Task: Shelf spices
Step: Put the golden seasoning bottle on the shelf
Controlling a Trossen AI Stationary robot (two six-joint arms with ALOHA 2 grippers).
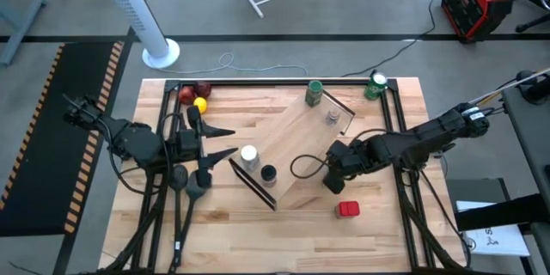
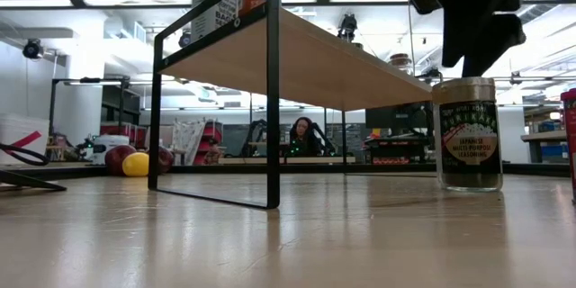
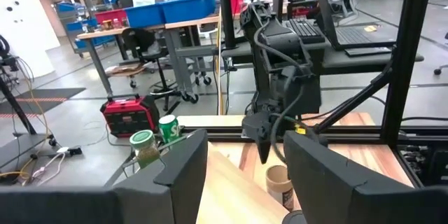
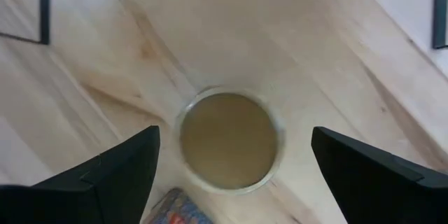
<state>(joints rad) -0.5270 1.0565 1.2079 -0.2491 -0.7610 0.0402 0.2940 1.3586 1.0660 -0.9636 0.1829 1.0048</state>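
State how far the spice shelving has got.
Done: the white-top jar, black-top jar, green-top jar and silvery-top jar stand on the shelf. In hand: the open right gripper hangs over the tan-top jar on the table, not yet gripping. Remaining: that jar and the red-top jar; the left gripper waits, open, by the shelf.

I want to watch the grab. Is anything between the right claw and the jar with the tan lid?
Nothing visible is. The right claw hangs open right above the tan-lidded jar, its fingers apart on either side, with a red-and-blue patterned object just beside the jar.
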